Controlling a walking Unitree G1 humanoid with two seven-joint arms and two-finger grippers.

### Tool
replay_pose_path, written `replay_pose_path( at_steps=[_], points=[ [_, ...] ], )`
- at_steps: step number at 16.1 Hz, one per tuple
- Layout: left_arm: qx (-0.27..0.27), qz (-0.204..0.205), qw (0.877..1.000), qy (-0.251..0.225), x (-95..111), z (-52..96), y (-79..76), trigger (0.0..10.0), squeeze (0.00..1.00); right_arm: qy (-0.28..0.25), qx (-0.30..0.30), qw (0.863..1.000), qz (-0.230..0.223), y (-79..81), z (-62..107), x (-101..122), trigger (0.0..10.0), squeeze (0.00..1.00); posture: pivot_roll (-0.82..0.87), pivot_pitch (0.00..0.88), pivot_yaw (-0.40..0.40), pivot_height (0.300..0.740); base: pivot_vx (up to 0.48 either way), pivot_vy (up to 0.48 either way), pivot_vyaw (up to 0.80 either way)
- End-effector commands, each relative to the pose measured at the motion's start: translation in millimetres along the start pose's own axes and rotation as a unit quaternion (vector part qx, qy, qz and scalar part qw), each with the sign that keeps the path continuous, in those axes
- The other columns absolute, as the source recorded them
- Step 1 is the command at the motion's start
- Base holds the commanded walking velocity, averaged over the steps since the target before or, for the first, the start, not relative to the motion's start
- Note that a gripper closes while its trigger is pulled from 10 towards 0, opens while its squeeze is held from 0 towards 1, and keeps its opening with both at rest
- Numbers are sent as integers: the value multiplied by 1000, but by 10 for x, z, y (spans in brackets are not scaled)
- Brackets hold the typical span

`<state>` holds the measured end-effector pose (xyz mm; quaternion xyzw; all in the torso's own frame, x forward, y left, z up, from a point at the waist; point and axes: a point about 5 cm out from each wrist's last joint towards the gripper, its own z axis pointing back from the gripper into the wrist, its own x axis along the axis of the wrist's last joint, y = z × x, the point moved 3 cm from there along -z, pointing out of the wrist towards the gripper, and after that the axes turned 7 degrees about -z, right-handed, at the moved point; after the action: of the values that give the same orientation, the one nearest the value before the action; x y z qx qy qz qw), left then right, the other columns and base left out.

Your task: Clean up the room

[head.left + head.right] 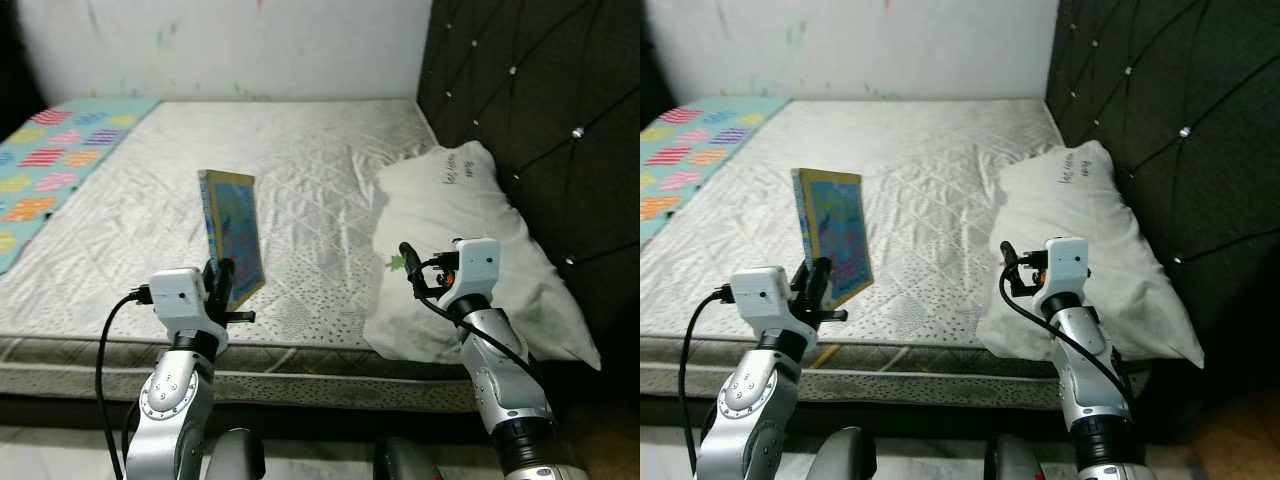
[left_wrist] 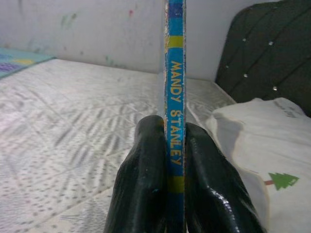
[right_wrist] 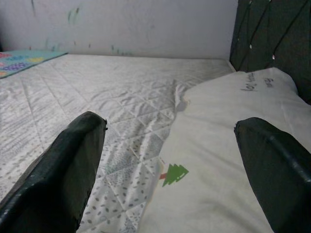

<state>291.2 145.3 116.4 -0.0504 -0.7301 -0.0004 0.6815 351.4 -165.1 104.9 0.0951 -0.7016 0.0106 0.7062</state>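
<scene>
- Over at the far left corner of the bed (image 1: 300, 150) there was a colourful patterned blanket (image 1: 50, 160) lying flat on the mattress.
- The left tool (image 1: 222, 280) was clenched on a blue book (image 1: 232, 235), holding it upright above the near edge of the bed, left of centre. In the left wrist view the spine sat squeezed between the two black fingers (image 2: 141, 179), with "MANDY STANLEY" printed on it.
- The right tool (image 3: 170, 170) was released, fingers spread wide, hovering at the near edge of a white pillow (image 1: 470, 250).
- That pillow lay on the right side of the bed against the dark tufted headboard (image 1: 540, 110), with a little green tree print (image 3: 174, 174) near its edge and some handwriting up top.
</scene>
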Motion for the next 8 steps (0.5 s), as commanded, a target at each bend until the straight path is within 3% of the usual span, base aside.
replay_pose_path(
  at_steps=[1, 5, 8],
  points=[
    [-6, -2, 999, -38, 175, -36, -7, 10000, 0, -14, 9, 1000, 1, 60, -52, 82, 10000, 0, -156, 0, 43, 615, 0, 0, 0],
    [-15, -1, 999, -42, 180, -19, -32, 10000, 0, -13, 8, 1000, 3, 49, -44, 75, 10000, 0, -156, 0, 43, 615, 0, 0, 0],
    [-19, 0, 999, -44, 191, -28, -36, 10000, 0, -13, 11, 1000, -5, 61, -46, 80, 10000, 0, -159, 0, 46, 615, 285, 0, 0]
  ],
)
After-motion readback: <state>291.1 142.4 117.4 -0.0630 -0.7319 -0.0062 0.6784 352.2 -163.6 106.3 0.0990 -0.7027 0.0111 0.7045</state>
